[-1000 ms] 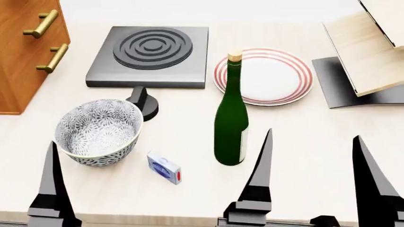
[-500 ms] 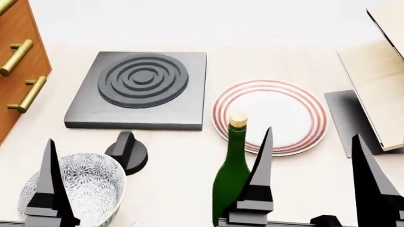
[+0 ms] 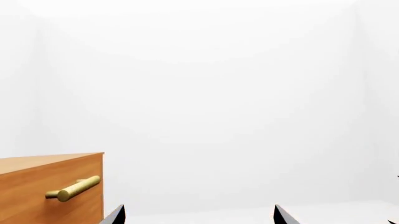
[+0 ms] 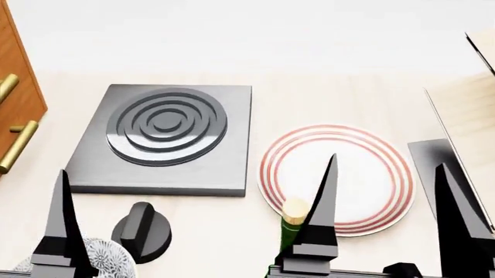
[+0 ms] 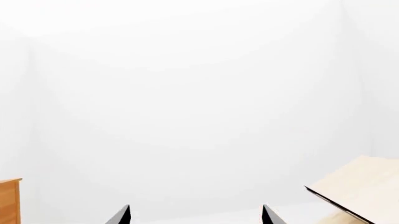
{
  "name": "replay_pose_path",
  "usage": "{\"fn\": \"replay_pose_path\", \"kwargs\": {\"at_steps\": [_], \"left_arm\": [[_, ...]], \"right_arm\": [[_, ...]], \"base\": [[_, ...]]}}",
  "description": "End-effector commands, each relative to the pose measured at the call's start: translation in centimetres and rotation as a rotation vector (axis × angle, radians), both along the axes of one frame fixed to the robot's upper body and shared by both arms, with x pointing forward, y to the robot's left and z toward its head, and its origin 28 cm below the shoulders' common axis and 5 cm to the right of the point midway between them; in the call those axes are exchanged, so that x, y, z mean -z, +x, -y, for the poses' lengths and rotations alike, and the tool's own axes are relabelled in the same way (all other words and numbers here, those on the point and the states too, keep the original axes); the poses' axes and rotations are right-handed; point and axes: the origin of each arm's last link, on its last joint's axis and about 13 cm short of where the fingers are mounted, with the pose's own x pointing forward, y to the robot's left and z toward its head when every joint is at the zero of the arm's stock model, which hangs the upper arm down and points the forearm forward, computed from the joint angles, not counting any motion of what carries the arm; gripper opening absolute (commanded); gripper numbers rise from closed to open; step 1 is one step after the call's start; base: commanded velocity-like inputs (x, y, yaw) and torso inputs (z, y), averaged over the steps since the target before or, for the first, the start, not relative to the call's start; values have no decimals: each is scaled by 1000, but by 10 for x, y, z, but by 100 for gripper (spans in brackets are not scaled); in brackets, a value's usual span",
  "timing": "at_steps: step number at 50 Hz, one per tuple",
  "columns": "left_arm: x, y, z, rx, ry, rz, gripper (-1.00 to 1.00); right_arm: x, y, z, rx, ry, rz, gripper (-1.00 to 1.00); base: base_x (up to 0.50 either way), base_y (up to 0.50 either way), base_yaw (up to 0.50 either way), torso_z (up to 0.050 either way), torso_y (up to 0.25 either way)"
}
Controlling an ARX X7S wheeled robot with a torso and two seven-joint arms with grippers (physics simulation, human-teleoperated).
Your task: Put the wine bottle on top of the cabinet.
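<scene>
now, left to right:
cabinet [image 4: 17,110]: standing at the far left edge of the head view, two brass handles [image 4: 18,145] showing.
left tool [image 3: 198,215]: hanging released, its tips apart, grasping nothing.
bowl [image 4: 101,255]: peeking in at the bottom edge, beside a black knob [image 4: 143,231].
burner plate [image 4: 162,136]: lying flat on the table [image 4: 325,87].
wine bottle [image 4: 293,223]: standing upright at the near rim of the striped plate [image 4: 363,168], only cork and neck showing, partly behind a right tool finger.
right tool [image 4: 386,226]: hanging released, fingers spread, not touching the bottle.
pale rack [image 4: 472,116]: sitting at the far right.
</scene>
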Motion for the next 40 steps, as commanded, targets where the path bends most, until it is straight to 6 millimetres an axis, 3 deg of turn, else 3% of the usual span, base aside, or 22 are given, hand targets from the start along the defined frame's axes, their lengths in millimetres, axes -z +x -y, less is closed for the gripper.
{"fn": "replay_pose_path", "kwargs": {"at_steps": [1, 17, 40], "left_arm": [[0, 0, 0, 0, 0, 0, 100], [0, 0, -2, -5, -7, -2, 100], [-1, -1, -1, 3, -3, -1, 100]], "right_arm": [[1, 1, 1, 5, 5, -5, 100], [5, 2, 0, 18, -23, -26, 100], [3, 1, -1, 8, -38, -16, 100]], "base": [[0, 0, 0, 0, 0], [0, 6, 0, 0, 0], [0, 495, 0, 0, 0]]}}
